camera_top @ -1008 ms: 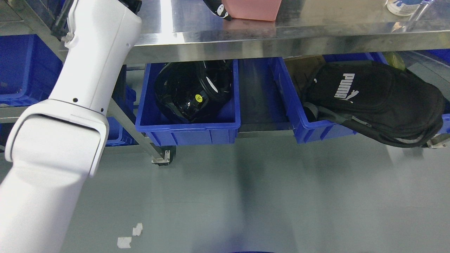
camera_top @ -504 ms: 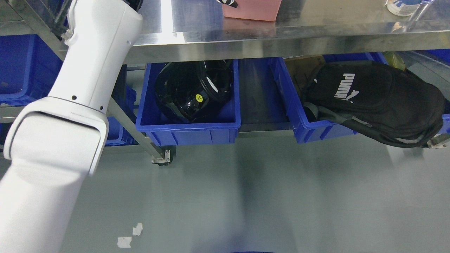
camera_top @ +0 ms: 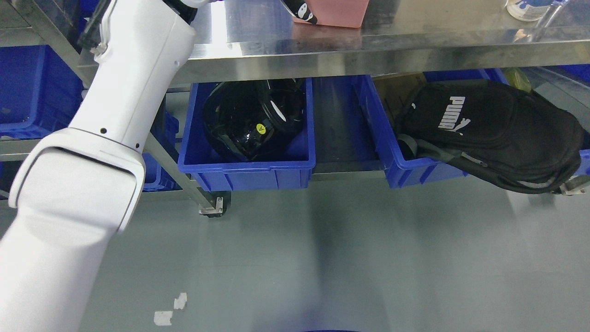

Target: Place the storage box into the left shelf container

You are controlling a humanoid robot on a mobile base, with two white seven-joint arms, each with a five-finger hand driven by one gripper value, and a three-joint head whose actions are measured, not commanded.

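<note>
As our left arm reaches far across the table (camera_top: pixel 415 44):
Left hand (camera_top: pixel 302 9): fingertip touching pink storage box (camera_top: pixel 339 11); grip we cannot tell.
Right hand: unseen.

White left arm (camera_top: pixel 92 152) rising from the lower left past the front edge of the steel worktop (camera_top: pixel 368 48); a dark fingertip (camera_top: pixel 304 11) against the pink storage box (camera_top: pixel 339 11) at the top edge. Beneath, a blue bin (camera_top: pixel 246 173) holding a black helmet (camera_top: pixel 253 120), and a black backpack (camera_top: pixel 493 133) over a second bin (camera_top: pixel 415 170)
</note>
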